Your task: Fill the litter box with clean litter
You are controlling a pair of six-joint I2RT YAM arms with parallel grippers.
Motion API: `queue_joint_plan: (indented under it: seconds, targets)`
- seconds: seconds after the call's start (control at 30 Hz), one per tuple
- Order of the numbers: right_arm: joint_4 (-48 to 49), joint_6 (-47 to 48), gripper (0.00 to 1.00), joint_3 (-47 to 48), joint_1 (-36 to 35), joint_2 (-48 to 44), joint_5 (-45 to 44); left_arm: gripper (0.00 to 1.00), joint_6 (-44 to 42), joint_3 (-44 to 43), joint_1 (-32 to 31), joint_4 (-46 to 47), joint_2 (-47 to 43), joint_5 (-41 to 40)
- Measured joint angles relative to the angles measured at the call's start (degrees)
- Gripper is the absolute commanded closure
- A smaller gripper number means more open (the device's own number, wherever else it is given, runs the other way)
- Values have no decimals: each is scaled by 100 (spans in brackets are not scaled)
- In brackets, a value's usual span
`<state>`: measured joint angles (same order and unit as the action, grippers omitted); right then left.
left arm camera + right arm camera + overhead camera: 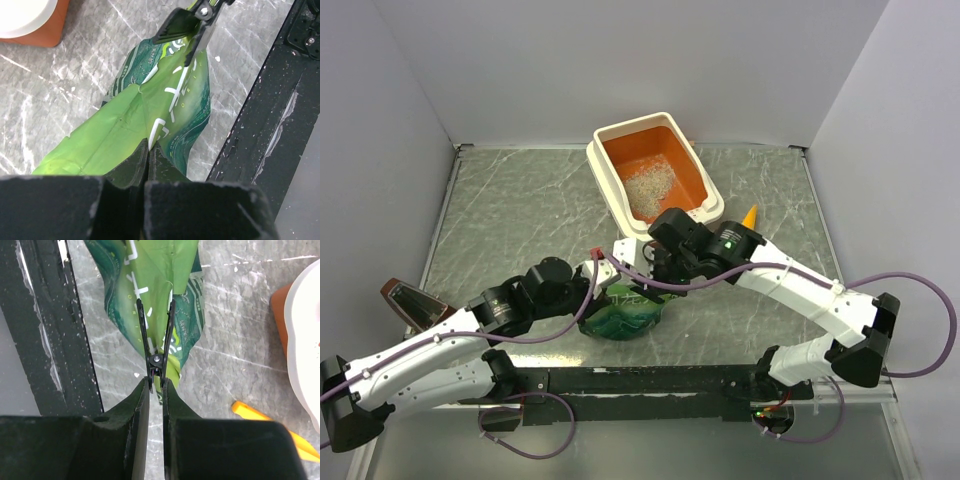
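The litter box (610, 190), orange inside with a cream rim, stands at the back centre with a small pile of pale clean litter (650, 185) in it. A green crinkly bag (625, 318) lies near the front between both grippers. My left gripper (600, 290) is shut on the bag's edge (150, 110), fingertips (135, 160) pinching the fold. My right gripper (645, 275) is shut on the handles of a black clip (156, 335) whose arms straddle the bag (150, 270). The clip also shows in the left wrist view (190, 25).
An orange-yellow scoop (750, 215) lies on the table right of the litter box, also in the right wrist view (260, 417). A brown object (410, 300) sits at the left edge. The black base rail (650, 380) runs along the front.
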<state>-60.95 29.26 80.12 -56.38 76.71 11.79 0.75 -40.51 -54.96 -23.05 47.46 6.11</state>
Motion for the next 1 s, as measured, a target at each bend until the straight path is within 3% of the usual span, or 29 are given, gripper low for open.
queue_joint_plan:
  seconds: [0.23,0.43,1.0]
  targets:
    - [396,-140,100,-186,13,116,184,99,44,2,7,-219,-125,-146]
    - [828,-280,84,-455,55,114,474,99,107,2,15,-339,-151,-225]
    - [1768,-726,61,-1121,109,2,1408,99,74,2,22,-579,-201,-387]
